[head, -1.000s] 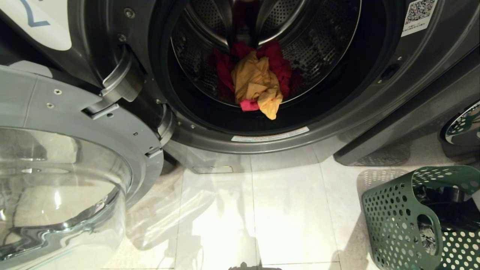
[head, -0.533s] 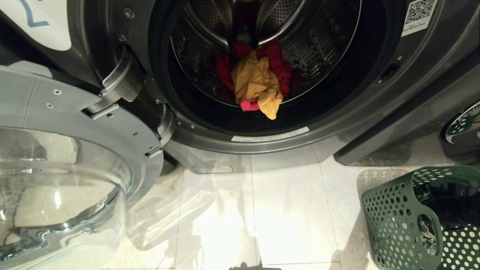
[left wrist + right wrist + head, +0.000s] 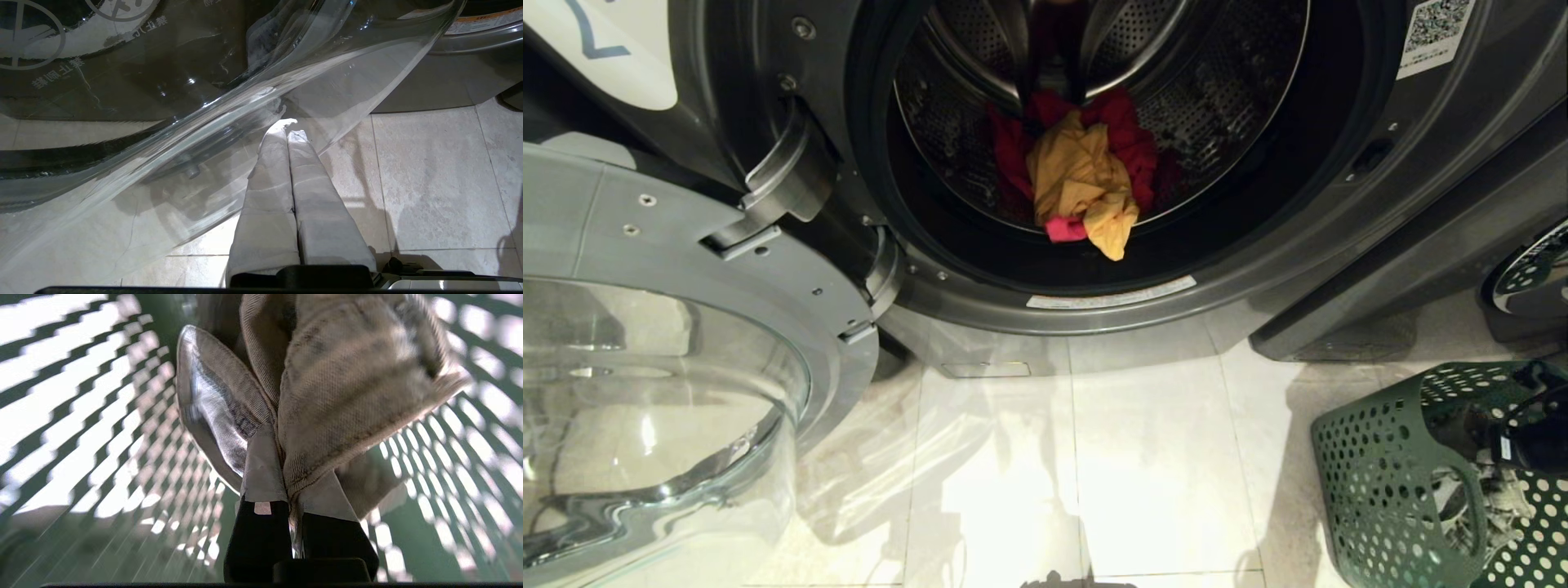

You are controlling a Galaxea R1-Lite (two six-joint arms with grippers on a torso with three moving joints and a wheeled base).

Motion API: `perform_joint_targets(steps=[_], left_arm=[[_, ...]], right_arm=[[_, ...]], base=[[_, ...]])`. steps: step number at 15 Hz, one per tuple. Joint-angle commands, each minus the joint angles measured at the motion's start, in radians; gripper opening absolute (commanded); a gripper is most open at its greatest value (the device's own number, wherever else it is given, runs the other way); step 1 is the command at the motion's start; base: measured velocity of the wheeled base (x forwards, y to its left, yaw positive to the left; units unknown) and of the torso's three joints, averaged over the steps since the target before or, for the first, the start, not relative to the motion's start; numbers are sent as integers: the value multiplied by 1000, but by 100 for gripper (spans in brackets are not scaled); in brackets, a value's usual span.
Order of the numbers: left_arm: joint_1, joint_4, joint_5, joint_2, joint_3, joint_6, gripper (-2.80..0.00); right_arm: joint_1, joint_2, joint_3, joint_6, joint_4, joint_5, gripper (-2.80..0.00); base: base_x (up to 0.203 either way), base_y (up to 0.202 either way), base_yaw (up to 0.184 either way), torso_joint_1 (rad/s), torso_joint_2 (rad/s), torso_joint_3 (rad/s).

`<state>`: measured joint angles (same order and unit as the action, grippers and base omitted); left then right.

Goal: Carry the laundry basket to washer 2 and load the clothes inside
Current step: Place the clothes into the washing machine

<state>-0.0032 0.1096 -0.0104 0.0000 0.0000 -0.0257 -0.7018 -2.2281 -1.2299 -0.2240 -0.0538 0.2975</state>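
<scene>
Inside the green laundry basket point(image 3: 1388, 457), on the tiled floor point(image 3: 1160, 474) at the washer's right: right gripper point(image 3: 291, 486), pinched tight on a fold of beige cloth point(image 3: 351, 388), perforated basket walls on all sides. Grip low on a hem edge — likely so the garment hangs free when lifted over the rim. In the head view, only the dark wrist visible above the rim.

At the drum point(image 3: 1094, 122) of washer 2: red garments point(image 3: 1131, 139) and a mustard one point(image 3: 1078, 175) already loaded, heaped at the drum's bottom just behind the door seal. Door point(image 3: 662, 343) swung wide to the left, glass bowl facing up, opening unobstructed for the next drop.

Beside the door glass point(image 3: 204, 122): left gripper point(image 3: 288, 132), padded fingers point(image 3: 269, 171) pressed together on nothing, parked low over the floor, clear of the loading path.

Progress, as a judgement — well advanced; basket delivered, some clothes in, this beige piece next to carry across.
</scene>
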Motion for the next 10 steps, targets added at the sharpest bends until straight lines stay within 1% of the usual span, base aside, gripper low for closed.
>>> perform_joint_targets(steps=[1, 4, 6, 7, 10], left_arm=[[0, 1, 0, 2, 40, 0, -280], [0, 1, 0, 2, 40, 0, -280], [0, 1, 0, 2, 40, 0, -280], [0, 1, 0, 2, 40, 0, -280], [0, 1, 0, 2, 40, 0, -280]], right_arm=[[-12, 287, 128, -4, 3, -2, -280], [-27, 592, 251, -6, 9, -10, -280], [-14, 809, 297, -9, 33, 15, -280], [14, 908, 311, -11, 53, 30, -280], [144, 1140, 314, -47, 109, 62, -280]], base=[[0, 0, 0, 0, 0, 0], [0, 0, 0, 0, 0, 0], [0, 0, 0, 0, 0, 0], [0, 0, 0, 0, 0, 0], [0, 0, 0, 0, 0, 0]])
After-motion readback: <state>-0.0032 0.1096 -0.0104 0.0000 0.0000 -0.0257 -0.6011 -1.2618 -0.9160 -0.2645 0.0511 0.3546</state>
